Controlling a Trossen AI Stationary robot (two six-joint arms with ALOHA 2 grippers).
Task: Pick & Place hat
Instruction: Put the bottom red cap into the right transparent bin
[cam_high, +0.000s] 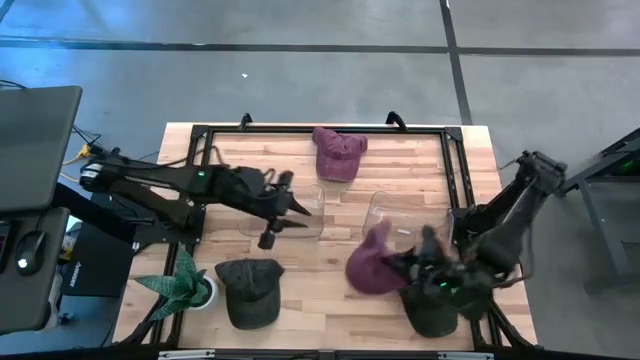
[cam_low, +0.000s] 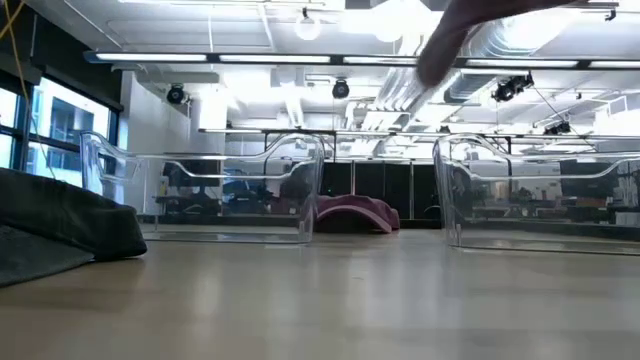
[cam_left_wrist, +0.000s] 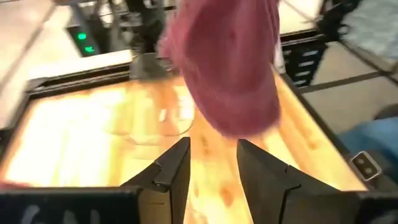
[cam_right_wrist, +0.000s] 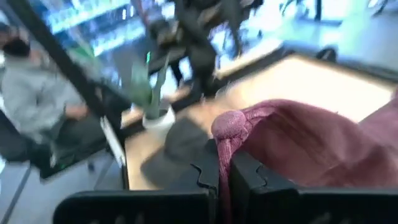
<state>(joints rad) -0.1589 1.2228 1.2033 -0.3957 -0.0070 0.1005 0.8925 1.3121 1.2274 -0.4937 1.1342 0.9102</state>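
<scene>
My right gripper (cam_high: 418, 266) is near the table's near right corner, shut on a maroon hat (cam_high: 371, 264) that it carries above the wood. The same hat (cam_left_wrist: 229, 68) shows in the left wrist view. My left gripper (cam_high: 287, 206) hovers open over the left clear bin (cam_high: 300, 222) and touches nothing. A second maroon hat (cam_high: 337, 152) lies flat by the far edge. A dark hat (cam_high: 250, 291) rests on the near left of the table. Another dark hat (cam_high: 432, 312) lies under my right gripper. My right gripper pinches a bunched fold of the maroon hat (cam_right_wrist: 227, 127) between its two fingers, coming from the table's right side. How many layers it has, I cannot tell. The hat is lifted clear and spreads out beyond the fingertips toward the table's left.
Two clear bins stand mid-table, the left one under my left gripper and the right one (cam_high: 402, 214) just beyond the carried hat. A potted plant (cam_high: 186, 284) stands at the near left corner. A black frame (cam_high: 455, 170) rims the table. A seated person (cam_right_wrist: 43, 99) shows beyond the table.
</scene>
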